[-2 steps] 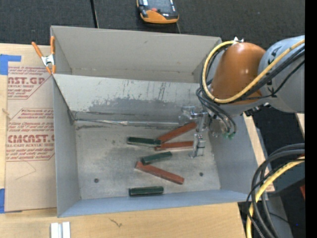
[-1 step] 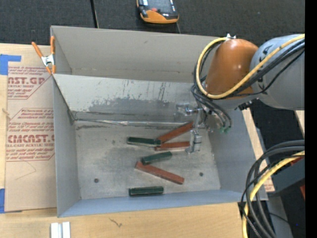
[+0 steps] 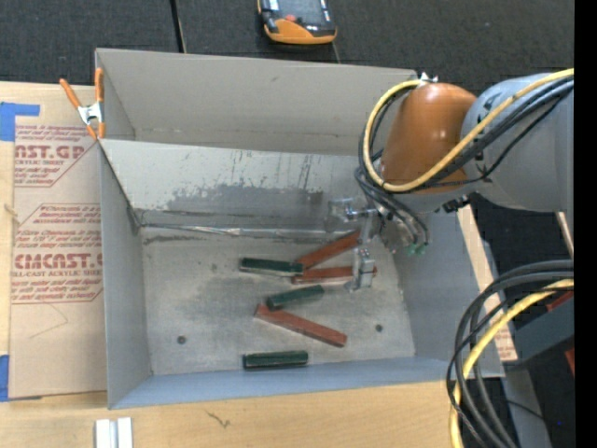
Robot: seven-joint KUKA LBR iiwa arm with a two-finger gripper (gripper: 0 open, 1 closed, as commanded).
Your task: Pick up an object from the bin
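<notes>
My gripper is down at the right side of the bin floor. It stands at the right-hand ends of two reddish-brown bars. The upper brown bar slants up towards the gripper. The lower brown bar lies nearly level and ends right at the gripper's tip. Whether either bar is gripped cannot be told. A dark green bar lies just left of them, touching the lower brown bar's left end. Another dark green bar lies a little below.
A long reddish-brown bar lies slanted in the lower middle of the bin. Near the front wall lies one more dark green bar. The arm with its orange cover and cables hangs over the bin's right wall.
</notes>
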